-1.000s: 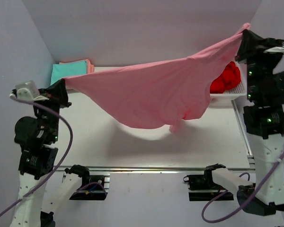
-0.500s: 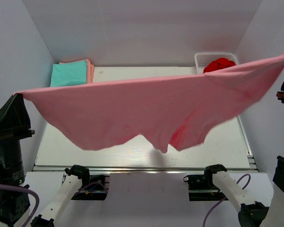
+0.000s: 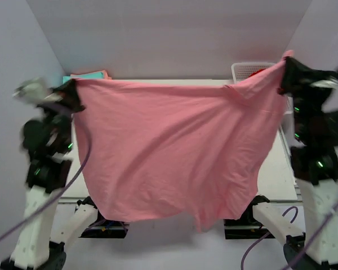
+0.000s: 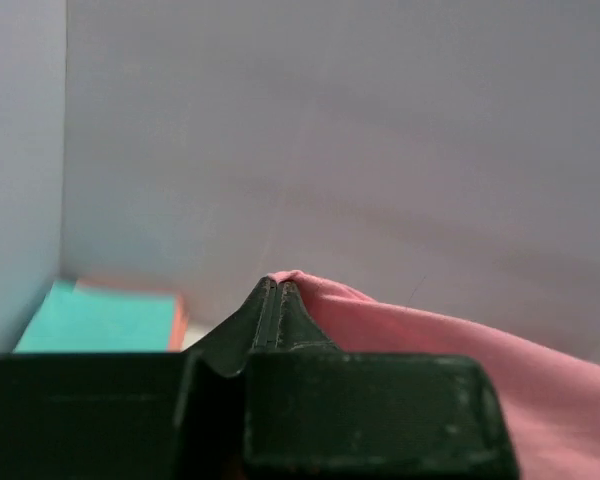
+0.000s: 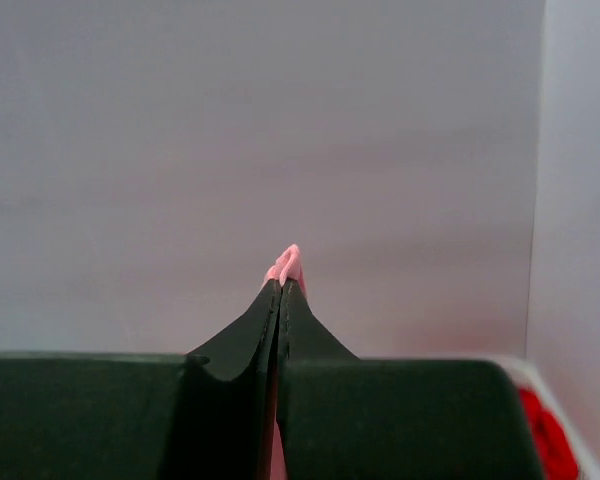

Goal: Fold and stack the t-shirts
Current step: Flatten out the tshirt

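A light pink t-shirt (image 3: 169, 152) hangs spread wide in the air between both arms, covering most of the table in the top view. My left gripper (image 3: 73, 89) is shut on its left top corner, and the pink cloth (image 4: 400, 325) runs off to the right of the closed fingertips (image 4: 272, 300). My right gripper (image 3: 285, 66) is shut on the right top corner; a pink tip (image 5: 286, 262) sticks out above its fingers. A folded teal t-shirt (image 4: 100, 318) lies on a salmon-orange one (image 4: 178, 320) at the back left.
A white mesh basket (image 3: 249, 68) stands at the back right with red cloth (image 5: 552, 440) in it. Grey walls enclose the table on three sides. The arm bases (image 3: 265, 216) sit at the near edge, under the shirt's lower hem.
Both arms have swung the pink shirt from a stretched sag into a wide-spread hanging curtain; its hem now hangs down over the near edge of the table.
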Available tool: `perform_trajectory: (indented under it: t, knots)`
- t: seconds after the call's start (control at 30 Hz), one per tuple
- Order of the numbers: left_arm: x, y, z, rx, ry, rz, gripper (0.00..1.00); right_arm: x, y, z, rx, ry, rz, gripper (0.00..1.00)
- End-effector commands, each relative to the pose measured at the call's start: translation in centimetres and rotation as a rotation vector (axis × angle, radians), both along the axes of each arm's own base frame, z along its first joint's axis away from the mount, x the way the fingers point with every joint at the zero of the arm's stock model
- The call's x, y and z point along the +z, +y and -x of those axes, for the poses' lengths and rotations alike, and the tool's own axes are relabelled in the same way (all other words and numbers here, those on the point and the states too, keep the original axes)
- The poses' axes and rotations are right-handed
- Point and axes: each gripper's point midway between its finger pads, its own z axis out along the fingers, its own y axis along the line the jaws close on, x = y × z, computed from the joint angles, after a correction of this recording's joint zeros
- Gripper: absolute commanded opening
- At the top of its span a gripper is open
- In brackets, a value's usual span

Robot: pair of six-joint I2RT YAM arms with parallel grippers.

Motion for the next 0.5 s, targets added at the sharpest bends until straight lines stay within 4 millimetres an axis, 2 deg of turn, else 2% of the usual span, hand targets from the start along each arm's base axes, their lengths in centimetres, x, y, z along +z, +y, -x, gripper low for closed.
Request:
perform_trajectory:
  t: [0.0, 0.03, 0.07, 0.1, 0.13, 0.17, 0.2, 0.23, 0.3, 0.33, 0.37, 0.4, 0.43, 0.47]
  knots:
    - [-10.7, -0.2, -10.3, 0.147, 0.335, -0.042, 0.00, -5.8, 0.9, -8.7, -0.034, 0.147, -0.038, 0.00]
    - [-12.8, -0.3, -12.0, 0.167, 0.393, -0.057, 0.00, -10.4, 1.6, -12.0, -0.030, 0.256, -0.032, 0.00]
    - [-15.5, -0.3, -13.6, 0.199, 0.450, -0.071, 0.00, -12.2, 2.0, -13.4, -0.028, 0.293, -0.031, 0.00]
    - [-19.4, -0.7, -16.2, 0.219, 0.546, -0.096, 0.00, -14.4, 2.7, -15.7, -0.013, 0.330, -0.027, 0.00]
    - [-21.5, -1.0, -17.4, 0.221, 0.589, -0.112, 0.00, -19.2, 3.6, -18.4, 0.007, 0.418, -0.006, 0.00]
    - [-23.8, -1.4, -18.6, 0.222, 0.624, -0.126, 0.00, -22.1, 4.3, -20.3, 0.018, 0.479, -0.001, 0.00]
    - [-25.6, -1.6, -19.6, 0.224, 0.658, -0.151, 0.00, -23.5, 4.7, -21.3, 0.028, 0.501, 0.000, 0.00]
    - [-29.7, -1.6, -21.4, 0.237, 0.743, -0.180, 0.00, -28.6, 5.7, -23.9, 0.051, 0.608, 0.028, 0.00]
    - [-33.1, -1.8, -23.4, 0.235, 0.792, -0.216, 0.00, -31.2, 6.8, -25.5, 0.090, 0.657, 0.064, 0.00]
    - [-37.0, -2.2, -25.0, 0.216, 0.878, -0.244, 0.00, -32.1, 7.6, -26.2, 0.118, 0.686, 0.081, 0.00]
    - [-38.6, -2.6, -25.9, 0.200, 0.911, -0.256, 0.00, -36.3, 8.1, -28.4, 0.122, 0.775, 0.107, 0.00]
    - [-40.2, -2.4, -26.7, 0.198, 0.945, -0.261, 0.00, -37.3, 8.5, -29.1, 0.134, 0.799, 0.119, 0.00]
    - [-40.3, -2.4, -28.1, 0.198, 0.948, -0.257, 0.00, -40.0, 9.1, -30.0, 0.148, 0.855, 0.135, 0.00]
    - [-43.7, -2.9, -29.0, 0.182, 1.011, -0.267, 0.00, -40.8, 9.3, -31.5, 0.146, 0.878, 0.155, 0.00]
